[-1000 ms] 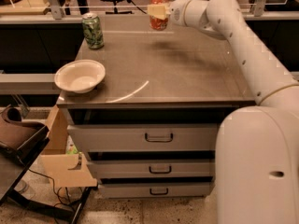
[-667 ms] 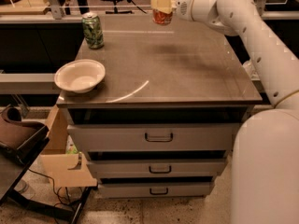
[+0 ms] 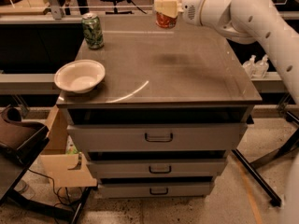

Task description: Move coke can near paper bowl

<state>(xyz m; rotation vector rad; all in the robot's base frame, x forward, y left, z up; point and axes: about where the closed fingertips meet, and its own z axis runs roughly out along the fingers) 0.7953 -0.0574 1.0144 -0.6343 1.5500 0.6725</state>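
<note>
The orange-red coke can (image 3: pixel 167 7) with a silver top hangs in the air above the far middle of the cabinet top, upright. My gripper (image 3: pixel 166 7) is shut on the coke can, its pale fingers (image 3: pixel 164 7) across the can's middle, the white arm reaching in from the right. The off-white paper bowl (image 3: pixel 80 75) sits at the front left corner of the top, well to the left of and nearer than the can.
A green patterned can (image 3: pixel 92 30) stands at the far left of the grey cabinet top (image 3: pixel 187 73). Drawers with handles (image 3: pixel 159 137) sit below. A cardboard box (image 3: pixel 63 167) and a dark chair (image 3: pixel 16 134) are at the left; two bottles (image 3: pixel 256 65) at the right.
The gripper has lifted the coke can higher off the top and the arm has swung; the can's shadow now lies mid-table. The bowl and green can have not moved.
</note>
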